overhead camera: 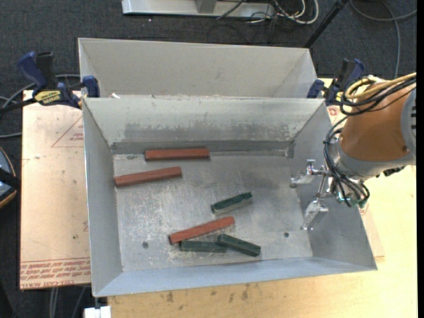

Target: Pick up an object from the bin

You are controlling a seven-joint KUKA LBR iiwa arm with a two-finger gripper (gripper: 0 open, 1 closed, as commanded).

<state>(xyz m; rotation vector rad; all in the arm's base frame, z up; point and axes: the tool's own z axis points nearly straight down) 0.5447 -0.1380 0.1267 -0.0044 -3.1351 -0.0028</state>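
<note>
the tool (309, 194) hangs at the right side of the grey bin (199, 121), close to the right wall, over bare floor. its two fingers stand apart with nothing between them, so it is released and grips nothing.

the nearest thing is a short dark green bar (231, 202), tilted, near the middle of the floor and well apart from the tool. towards the front lies a small cluster: a red-brown bar (201, 230) set aslant, with two more green bars (204, 246) just beside it. two further red-brown bars lie at the back left, the upper bar (177, 154) along the back wall and the lower bar (147, 176) just in front of it.
</note>
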